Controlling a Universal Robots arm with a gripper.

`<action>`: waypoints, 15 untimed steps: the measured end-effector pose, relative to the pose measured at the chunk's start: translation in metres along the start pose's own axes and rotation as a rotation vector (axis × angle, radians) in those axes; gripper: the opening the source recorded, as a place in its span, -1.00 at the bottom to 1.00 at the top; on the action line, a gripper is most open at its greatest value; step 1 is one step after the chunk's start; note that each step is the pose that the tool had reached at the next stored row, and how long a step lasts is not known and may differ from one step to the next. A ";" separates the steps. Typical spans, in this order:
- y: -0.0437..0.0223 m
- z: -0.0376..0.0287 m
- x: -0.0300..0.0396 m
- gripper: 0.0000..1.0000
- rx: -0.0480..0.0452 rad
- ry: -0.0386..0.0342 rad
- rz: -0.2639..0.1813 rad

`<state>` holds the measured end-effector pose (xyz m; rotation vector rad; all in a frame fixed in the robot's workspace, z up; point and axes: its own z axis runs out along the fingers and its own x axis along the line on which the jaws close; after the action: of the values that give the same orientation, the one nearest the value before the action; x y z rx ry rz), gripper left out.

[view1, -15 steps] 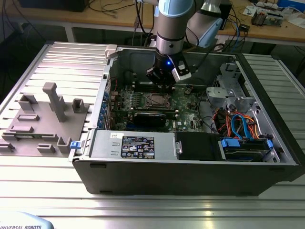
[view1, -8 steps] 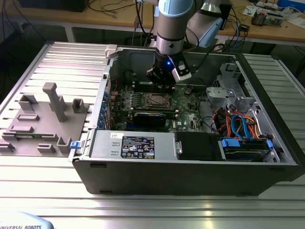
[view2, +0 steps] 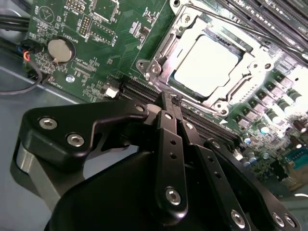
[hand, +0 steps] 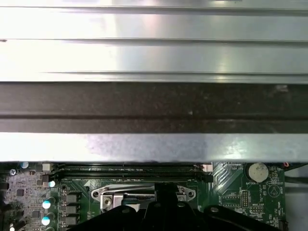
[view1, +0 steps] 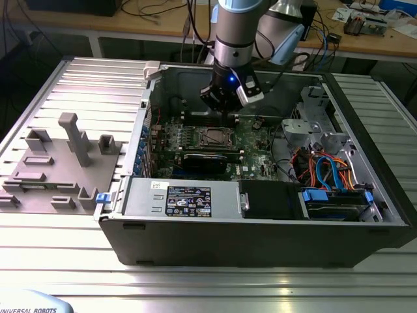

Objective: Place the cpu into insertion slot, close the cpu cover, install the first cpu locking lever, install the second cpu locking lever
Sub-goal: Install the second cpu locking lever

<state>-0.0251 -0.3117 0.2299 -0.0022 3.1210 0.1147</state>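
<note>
The cpu (view2: 207, 65), a flat square with a bright metal top, lies in the insertion slot (view2: 153, 69) on the green motherboard. The cpu cover (view2: 166, 45), a silvery frame, lies flat around it. My gripper (view2: 169, 102) is shut, its black fingers pressed together with nothing showing between them. Its tips hang just beside the socket's edge, over the memory slots. In the exterior view the gripper (view1: 225, 117) hangs inside the open computer case, right behind the socket (view1: 212, 136). In the first wrist view the fingertips (hand: 166, 188) overlap the socket's silvery frame (hand: 110, 195).
A long black graphics card (view1: 207, 160) lies in front of the socket. Drive bays with blue and orange cables (view1: 326, 176) fill the exterior view's right. A grey fixture (view1: 65, 163) sits outside the case at the left. The case wall (hand: 154, 103) stands close behind the gripper.
</note>
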 end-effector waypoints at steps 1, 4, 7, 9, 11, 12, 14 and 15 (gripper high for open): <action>0.0000 -0.0007 0.0000 -0.79 0.0001 0.0000 0.000; 0.0001 -0.0010 0.0000 -0.79 -0.0002 -0.0002 0.000; 0.0001 -0.0012 0.0000 -0.79 0.0001 -0.0001 0.000; 0.0001 -0.0012 0.0000 -0.79 0.0001 0.0000 0.000; 0.0000 -0.0013 0.0000 -0.79 0.0003 0.0000 0.000; -0.0001 -0.0013 0.0000 -0.79 0.0002 0.0000 0.000; -0.0004 -0.0012 0.0000 -0.79 0.0001 -0.0001 0.000; -0.0007 -0.0012 0.0000 -0.79 0.0002 0.0000 0.000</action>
<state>-0.0251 -0.3125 0.2311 -0.0024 3.1210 0.1145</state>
